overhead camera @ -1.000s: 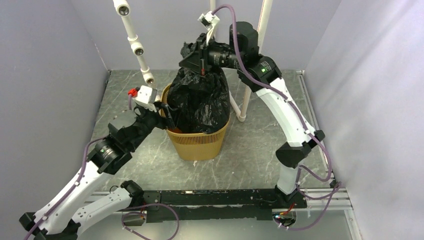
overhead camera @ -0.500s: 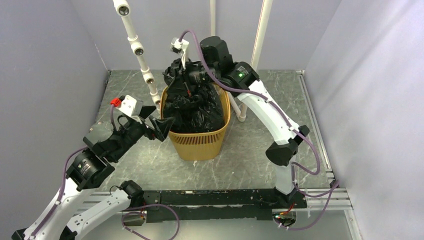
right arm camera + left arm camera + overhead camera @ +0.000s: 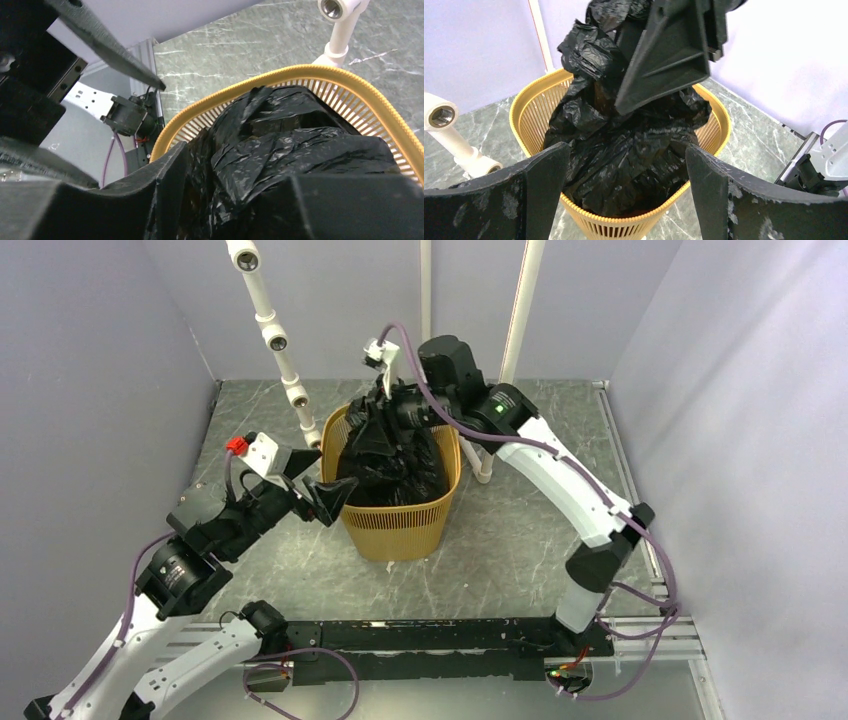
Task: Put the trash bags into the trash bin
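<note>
The trash bin (image 3: 400,530) is found standing upright on the grey marbled table (image 3: 520,540), mouth upward, between the two arms. The black trash bag (image 3: 390,465) is lodged inside it. The crumpled bulk fills the basket, and no film is seen draped over the rim (image 3: 521,102).

From the bulk a bunched neck of film is drawn upward. The long axis of the bag is thus roughly upright, leaning toward the far rim, with its narrow end uppermost. That end is met by the right gripper (image 3: 385,410), which is positioned above the far edge of the bin.

In the right wrist view, bag film (image 3: 260,150) is seen filling the gap of the right gripper (image 3: 237,172), whose jaws are set partly apart. Whether the film is pinched or merely lying between them cannot be told.

The left gripper (image 3: 320,482) is placed just outside the bin's left wall, near the rim and clear of the bag. Its jaws are spread wide and nothing is held. In the left wrist view the bin and bag (image 3: 624,150) are framed between its fingers (image 3: 544,190).
</note>
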Controlling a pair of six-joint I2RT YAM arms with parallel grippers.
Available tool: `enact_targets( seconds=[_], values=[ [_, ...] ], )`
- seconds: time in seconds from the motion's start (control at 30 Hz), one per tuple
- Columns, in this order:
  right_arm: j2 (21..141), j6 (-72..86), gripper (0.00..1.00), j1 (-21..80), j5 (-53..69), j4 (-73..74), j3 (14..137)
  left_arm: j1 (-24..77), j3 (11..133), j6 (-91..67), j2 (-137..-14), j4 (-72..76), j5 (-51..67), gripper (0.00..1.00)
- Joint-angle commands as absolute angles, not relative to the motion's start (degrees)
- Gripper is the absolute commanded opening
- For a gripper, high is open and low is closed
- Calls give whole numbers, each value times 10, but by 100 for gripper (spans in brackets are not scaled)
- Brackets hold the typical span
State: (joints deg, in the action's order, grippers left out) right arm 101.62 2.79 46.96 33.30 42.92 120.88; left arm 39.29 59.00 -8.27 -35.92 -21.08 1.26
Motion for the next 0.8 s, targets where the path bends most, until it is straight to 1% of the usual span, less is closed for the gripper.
enact_targets(
  seconds=[0.0, 0.1, 0.23, 0.37, 0.47, 0.6, 0.7, 0.77],
  values=[
    [955, 60, 42, 469, 324, 335, 1142, 392, 576, -94, -344, -166, 11, 91],
    [929, 70, 46, 469, 333, 310, 1119, 391, 572, -102, -336, -162, 2, 92],
    [898, 73, 49, 469, 328, 291, 1085, 392, 565, -108, -334, -151, -11, 91],
    [858, 82, 49, 469, 312, 260, 1024, 391, 563, -135, -348, -137, -33, 92],
    [821, 96, 46, 469, 295, 231, 962, 392, 564, -233, -363, -129, -95, 93],
    [765, 128, 48, 469, 293, 145, 861, 392, 580, -273, -381, -122, -93, 93],
    [740, 150, 49, 470, 294, 109, 805, 392, 592, -279, -400, -116, -67, 93],
    [723, 166, 53, 469, 297, 81, 773, 392, 600, -282, -418, -113, -38, 93]
  ],
)
